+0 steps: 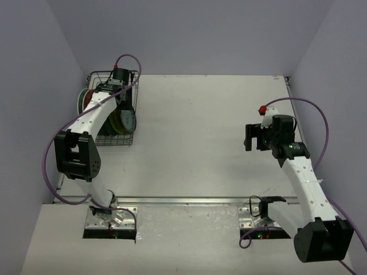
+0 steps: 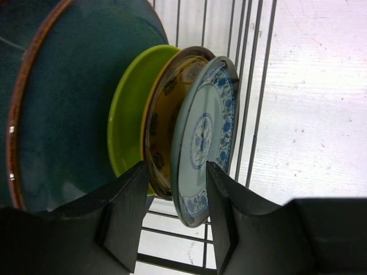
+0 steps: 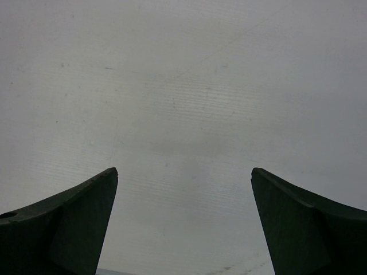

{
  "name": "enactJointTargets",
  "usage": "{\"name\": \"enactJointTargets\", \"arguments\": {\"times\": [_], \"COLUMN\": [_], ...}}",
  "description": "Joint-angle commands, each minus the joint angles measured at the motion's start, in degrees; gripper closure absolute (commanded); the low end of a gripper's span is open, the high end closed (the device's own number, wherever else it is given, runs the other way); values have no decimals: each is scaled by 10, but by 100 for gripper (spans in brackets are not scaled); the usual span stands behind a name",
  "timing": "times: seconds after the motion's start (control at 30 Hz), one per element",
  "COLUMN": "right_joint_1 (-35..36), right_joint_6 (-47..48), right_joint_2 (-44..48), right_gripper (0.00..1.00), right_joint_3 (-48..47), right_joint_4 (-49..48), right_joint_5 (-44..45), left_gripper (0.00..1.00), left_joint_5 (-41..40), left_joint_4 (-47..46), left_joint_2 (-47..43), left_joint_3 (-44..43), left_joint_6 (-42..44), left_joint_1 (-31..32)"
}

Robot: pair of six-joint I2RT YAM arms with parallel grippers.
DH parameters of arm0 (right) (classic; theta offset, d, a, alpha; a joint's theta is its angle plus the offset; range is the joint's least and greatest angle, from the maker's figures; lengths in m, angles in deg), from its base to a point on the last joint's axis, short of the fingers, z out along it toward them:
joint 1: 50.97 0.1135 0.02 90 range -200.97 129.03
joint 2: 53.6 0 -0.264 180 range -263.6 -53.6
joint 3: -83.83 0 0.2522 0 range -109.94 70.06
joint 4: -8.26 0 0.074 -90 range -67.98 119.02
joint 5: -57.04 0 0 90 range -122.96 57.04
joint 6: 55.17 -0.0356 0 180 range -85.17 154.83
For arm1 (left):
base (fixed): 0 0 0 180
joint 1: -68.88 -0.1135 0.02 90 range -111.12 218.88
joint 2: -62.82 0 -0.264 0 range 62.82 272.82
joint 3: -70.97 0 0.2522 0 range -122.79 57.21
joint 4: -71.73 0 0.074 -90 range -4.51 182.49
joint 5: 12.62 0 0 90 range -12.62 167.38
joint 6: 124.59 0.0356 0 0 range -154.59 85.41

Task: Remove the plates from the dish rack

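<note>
The black wire dish rack (image 1: 109, 140) stands at the table's far left with several plates upright in it. In the left wrist view a large dark teal plate (image 2: 69, 103) with a brown rim, a lime-green plate (image 2: 129, 114), a yellow patterned plate (image 2: 166, 109) and a white plate with blue flowers (image 2: 203, 137) stand side by side. My left gripper (image 2: 178, 166) reaches down into the rack (image 2: 252, 86). Its fingers are closing on either side of the blue-flowered plate. My right gripper (image 1: 250, 137) hangs open over bare table at the right, nothing between its fingers (image 3: 86, 212).
A red-rimmed plate (image 1: 85, 100) stands at the rack's left end by the purple side wall. The rack sits close to the table's left and back edges. White tabletop (image 1: 195, 132) spreads between the rack and my right arm. A purple cable (image 1: 129, 57) loops above the left wrist.
</note>
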Motion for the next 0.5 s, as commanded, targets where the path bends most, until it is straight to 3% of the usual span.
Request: {"name": "enactJointTargets", "arguments": {"times": [0.0, 0.2, 0.47], "right_joint_1": [-1, -1, -1], "right_joint_6": [-5, -6, -8], "right_joint_2": [-2, -4, 0], "right_gripper": [1, 1, 1], "right_joint_3": [-21, -21, -25], "right_joint_4": [-10, -9, -4], "right_joint_5": [6, 7, 3], "left_gripper": [61, 66, 85], "left_joint_5": [23, 56, 66], "left_joint_4": [-21, -6, -4], "left_joint_2": [9, 40, 31], "left_joint_3": [-3, -15, -17], "left_joint_6": [-8, -18, -15], "left_joint_1": [-1, -18, -24]}}
